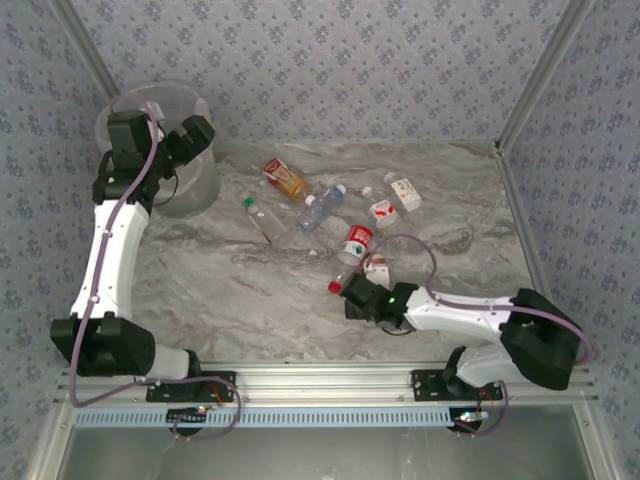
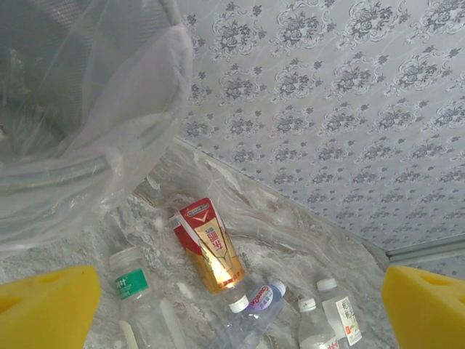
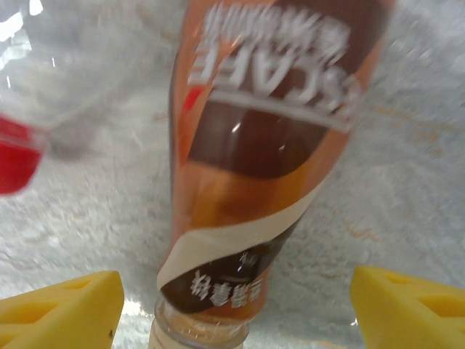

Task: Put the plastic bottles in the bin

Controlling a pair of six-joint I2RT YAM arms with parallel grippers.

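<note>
We are looking at a pick in hand: the right end effector [image 3: 232,309] is hanging low over the table [image 1: 220,290] with its fingers spread, one on either side of the brown bottle [image 3: 269,145]; the bottle is lying flat with its neck toward the wrist, and neither finger is touching it as far as we can tell. A red-capped bottle [image 3: 18,156] is lying just beside it on the left. The left end effector [image 2: 236,305] is hovering by the rim of the bin [image 1: 195,195] in the far left corner, spread wide and holding nothing. The other bottles [image 1: 322,207] are lying scattered mid-table, well apart from the bin; most of the job, we are judging, is waiting. The next move is calling for a squeeze near the neck, then a lift; the round, slick body is likely to roll or slip if the fingers are closing off-centre, and the neighbour is sitting close enough to get nudged.
</note>
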